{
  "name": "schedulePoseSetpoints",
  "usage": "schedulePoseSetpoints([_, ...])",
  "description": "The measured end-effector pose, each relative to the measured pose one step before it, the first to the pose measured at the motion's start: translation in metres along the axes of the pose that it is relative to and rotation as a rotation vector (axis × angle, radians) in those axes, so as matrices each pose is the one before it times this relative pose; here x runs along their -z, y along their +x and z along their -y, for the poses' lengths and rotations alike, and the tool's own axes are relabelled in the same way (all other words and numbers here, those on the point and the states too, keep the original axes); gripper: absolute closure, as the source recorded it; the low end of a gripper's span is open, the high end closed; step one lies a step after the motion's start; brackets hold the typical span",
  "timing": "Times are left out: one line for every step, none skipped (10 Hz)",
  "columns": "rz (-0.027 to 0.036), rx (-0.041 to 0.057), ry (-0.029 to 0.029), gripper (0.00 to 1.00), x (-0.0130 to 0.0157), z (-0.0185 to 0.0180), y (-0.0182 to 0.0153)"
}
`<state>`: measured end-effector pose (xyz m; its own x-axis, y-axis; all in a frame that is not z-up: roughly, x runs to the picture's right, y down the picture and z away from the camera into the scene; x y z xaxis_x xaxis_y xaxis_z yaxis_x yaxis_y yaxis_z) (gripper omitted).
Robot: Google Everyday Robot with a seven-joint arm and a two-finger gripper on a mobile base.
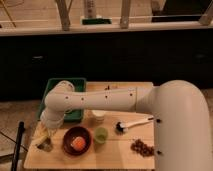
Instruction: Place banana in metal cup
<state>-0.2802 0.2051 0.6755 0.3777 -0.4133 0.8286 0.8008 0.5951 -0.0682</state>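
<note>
The end effector, fingers pressed together, hung low over the metal cup at the left front corner of the tabletop, the banana right beside it.

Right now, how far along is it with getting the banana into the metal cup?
Not done yet: the banana is at the metal cup at the table's front left corner, left of the brown bowl. In hand: the gripper is shut, low over that cup, yellow showing beneath it. Left: I cannot tell whether the banana is inside; letting go and lifting the arm away are not yet done.
</note>
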Motion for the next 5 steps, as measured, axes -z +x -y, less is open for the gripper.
schedulePoseSetpoints([-0.00108,0.00186,-0.00383,1.0,0.0006,0.00038,0.00087])
schedulePoseSetpoints([-0.00018,0.00955,-0.01142,1.0,-0.00068,0.00063,-0.00047])
schedulePoseSetpoints([0.00213,0.01532,-0.01684,1.0,-0.0021,0.00183,-0.00195])
schedulePoseSetpoints([0.00044,0.01391,-0.01772,1.0,-0.00114,0.00151,-0.00047])
schedulePoseSetpoints([0.00142,0.01142,-0.01399,1.0,-0.0009,0.00139,-0.00004])
